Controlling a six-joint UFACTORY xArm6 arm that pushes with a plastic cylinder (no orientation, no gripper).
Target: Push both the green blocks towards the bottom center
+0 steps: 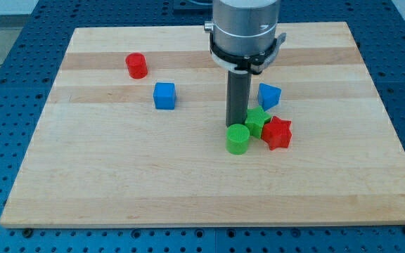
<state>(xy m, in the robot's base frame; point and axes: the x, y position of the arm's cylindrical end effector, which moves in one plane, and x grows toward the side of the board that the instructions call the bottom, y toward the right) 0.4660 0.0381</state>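
1. Where the arm comes down from the view's top, its grey cylindrical body [245,31] hangs upright over the table [118,183], and the dark rod [236,98] drops straight from it
2. My tip [235,126] meets the table just behind the green cylinder [238,138], on its top side in the view, and looks to be touching or nearly touching it
3. There are no fingers on this rod, so nothing is clenched or grasped; the tip only rests against the blocks' side
4. The green cylinder stands upright, round face up, so it has no clear long axis across the table; it sits a little right of the table's centre
5. The green star-like block [258,121] lies just to the right of the rod, touching the red star block [277,132] on its right; which way its points face I cannot tell
6. A blue block [268,94] sits just above that pair, a blue cube [164,95] well to the left, and a red cylinder [137,65] near the top left
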